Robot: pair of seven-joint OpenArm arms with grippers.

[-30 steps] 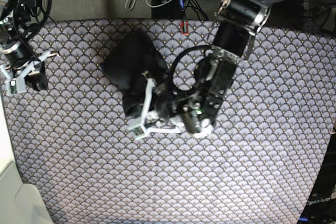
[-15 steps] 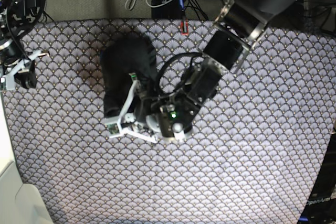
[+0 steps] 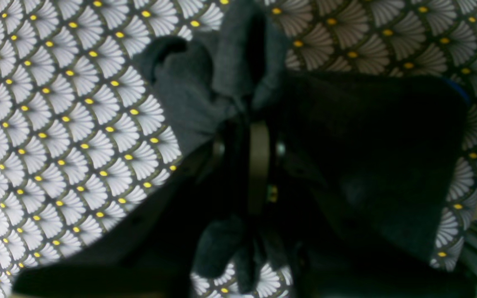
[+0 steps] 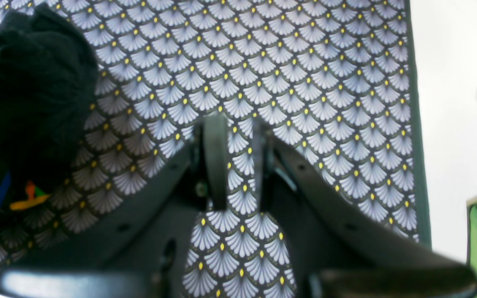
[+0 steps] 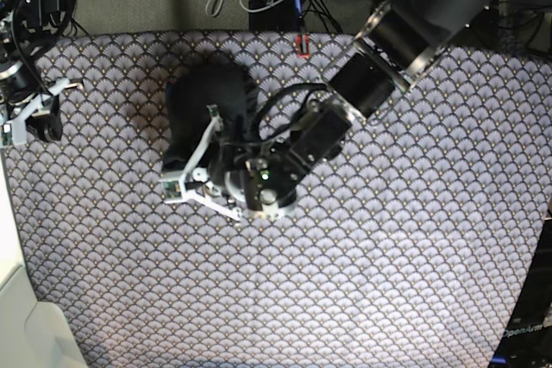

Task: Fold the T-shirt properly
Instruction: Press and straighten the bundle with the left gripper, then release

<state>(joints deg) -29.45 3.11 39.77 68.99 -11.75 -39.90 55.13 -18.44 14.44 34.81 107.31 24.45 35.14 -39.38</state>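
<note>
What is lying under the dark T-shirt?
Around the T-shirt only the scallop-patterned cloth shows, continuing under its edges. The left gripper pinches a bunch of the fabric. Anything beneath the bunched shirt is covered.

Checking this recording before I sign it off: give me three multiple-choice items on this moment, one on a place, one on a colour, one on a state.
1. Where does the T-shirt lie on the patterned cloth?
A. upper left of centre in the base view
B. lower right corner
C. off the cloth

2. What colour are the dots in the cloth's scallops?
A. red
B. yellow
C. blue

3. What is the left gripper doing?
A. open above bare cloth
B. shut on nothing
C. shut on T-shirt fabric

Answers: 1 A, the dark bundle sits there beside the left arm. 2 B, both wrist views show yellow dots. 3 C, grey fabric bunches out above and below its closed fingers, while the right gripper is empty.
</note>
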